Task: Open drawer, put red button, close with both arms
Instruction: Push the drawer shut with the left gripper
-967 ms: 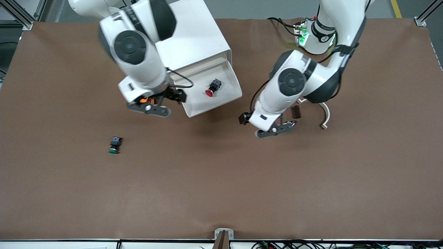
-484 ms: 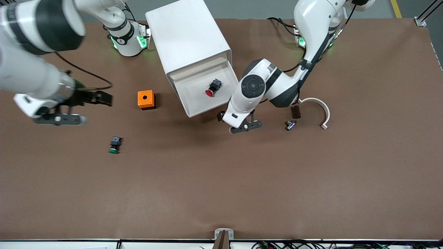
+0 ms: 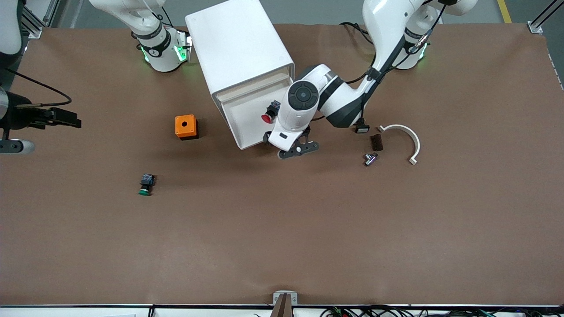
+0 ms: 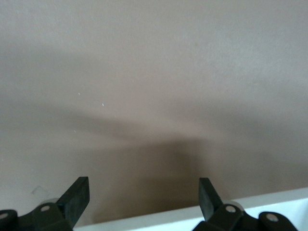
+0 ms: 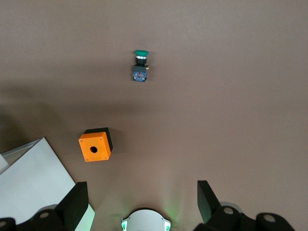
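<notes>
The drawer (image 3: 246,119) stands pulled out of the white cabinet (image 3: 238,48). The red button (image 3: 266,117) lies in it, its body partly hidden by the left arm. My left gripper (image 3: 282,143) is open and empty, low at the drawer's front edge near the corner toward the left arm's end. In the left wrist view the white drawer edge (image 4: 192,214) runs between the bases of the open gripper (image 4: 143,192). My right gripper (image 3: 57,118) is open and empty, up over the table's edge at the right arm's end; the right wrist view shows it spread (image 5: 139,197).
A green button (image 3: 145,185) (image 5: 140,65) and an orange box with a hole (image 3: 185,126) (image 5: 95,144) lie toward the right arm's end. A white curved piece (image 3: 407,136), a small dark block (image 3: 376,141) and a small metal part (image 3: 370,158) lie toward the left arm's end.
The right arm swung away from the drawer to its own end of the table, uncovering the orange box. The left gripper moved from beside the small parts up to the drawer's front.
</notes>
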Motion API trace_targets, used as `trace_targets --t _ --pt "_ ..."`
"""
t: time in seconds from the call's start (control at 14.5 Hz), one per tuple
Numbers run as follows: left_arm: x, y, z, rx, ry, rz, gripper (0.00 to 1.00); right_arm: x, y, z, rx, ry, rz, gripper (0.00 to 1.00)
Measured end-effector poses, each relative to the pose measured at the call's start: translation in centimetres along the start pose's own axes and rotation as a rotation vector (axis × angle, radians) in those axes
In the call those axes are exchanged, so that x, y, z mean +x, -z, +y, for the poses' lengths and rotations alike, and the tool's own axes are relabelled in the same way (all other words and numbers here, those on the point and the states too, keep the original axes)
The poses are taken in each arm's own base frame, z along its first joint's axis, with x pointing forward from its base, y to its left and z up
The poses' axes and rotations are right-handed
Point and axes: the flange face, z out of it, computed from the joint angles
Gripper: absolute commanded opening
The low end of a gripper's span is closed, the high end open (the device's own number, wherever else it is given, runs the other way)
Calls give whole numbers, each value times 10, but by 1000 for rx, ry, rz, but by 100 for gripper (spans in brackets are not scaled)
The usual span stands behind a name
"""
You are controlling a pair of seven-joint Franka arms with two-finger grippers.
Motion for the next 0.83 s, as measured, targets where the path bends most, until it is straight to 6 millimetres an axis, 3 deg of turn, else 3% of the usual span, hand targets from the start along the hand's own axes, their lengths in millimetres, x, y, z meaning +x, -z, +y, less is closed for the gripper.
trace_targets --t 0.41,0.83 --pt "-20 -8 9 13 89 -8 100 0 0 -7 -1 -3 -4 100" --pt "-67 -24 16 112 116 -59 100 -5 24 -3 -4 -11 43 100"
